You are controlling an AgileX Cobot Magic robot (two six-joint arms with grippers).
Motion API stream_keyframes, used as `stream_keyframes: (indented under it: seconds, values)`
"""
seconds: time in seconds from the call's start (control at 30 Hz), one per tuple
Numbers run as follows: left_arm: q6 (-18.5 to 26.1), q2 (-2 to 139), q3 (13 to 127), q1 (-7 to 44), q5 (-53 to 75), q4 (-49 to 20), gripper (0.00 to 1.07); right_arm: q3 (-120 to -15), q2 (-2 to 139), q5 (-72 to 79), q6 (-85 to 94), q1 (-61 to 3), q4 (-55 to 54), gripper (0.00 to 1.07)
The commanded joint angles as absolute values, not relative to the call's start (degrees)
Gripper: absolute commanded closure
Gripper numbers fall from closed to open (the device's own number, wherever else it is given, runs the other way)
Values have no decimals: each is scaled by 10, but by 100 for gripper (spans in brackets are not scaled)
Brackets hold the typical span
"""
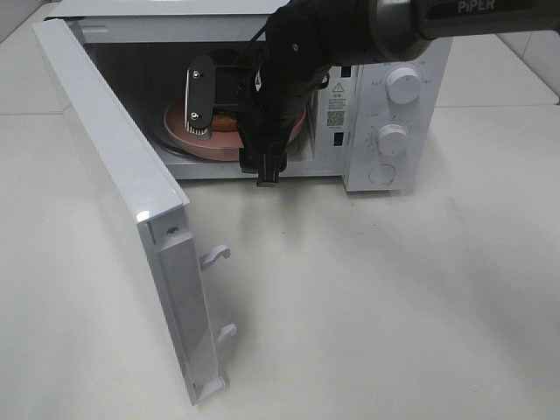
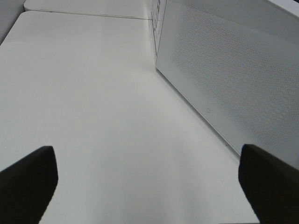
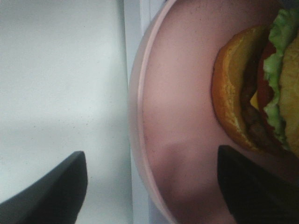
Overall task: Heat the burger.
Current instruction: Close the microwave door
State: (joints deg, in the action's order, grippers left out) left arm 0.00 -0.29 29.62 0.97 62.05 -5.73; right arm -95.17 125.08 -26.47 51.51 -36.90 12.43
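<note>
The burger (image 1: 224,120) lies on a pink plate (image 1: 219,145) inside the open microwave (image 1: 354,166), mostly hidden by my right arm. In the right wrist view the burger (image 3: 243,93) shows its golden bun, green lettuce and dark patty on the plate (image 3: 177,116). My right gripper (image 1: 234,136) reaches into the oven's mouth over the plate's front rim. It is open (image 3: 149,191), with the jaws wide apart on either side of the rim and not touching the burger. My left gripper (image 2: 147,186) is open and empty over the bare table; it does not show in the exterior high view.
The microwave door (image 1: 114,175) swings out to the left towards the front, with two latch hooks (image 1: 214,255) on its edge. Two knobs (image 1: 402,85) sit on the control panel at the right. In the left wrist view a white dotted panel (image 2: 224,79) stands close by.
</note>
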Motion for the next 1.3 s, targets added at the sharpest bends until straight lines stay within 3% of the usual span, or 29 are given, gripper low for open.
stream_keyframes:
  seconds: [0.03,0.7,1.3]
  values:
    - [0,-13,295,10,612,-58,9,-912,1220,-244,508,-367,124,27]
    - [0,-13,295,10,612,-58,9,-764,1097,-211,504,-367,124,31]
    - [0,-13,295,10,612,-58,9,-625,948,-184,357,-367,122,31]
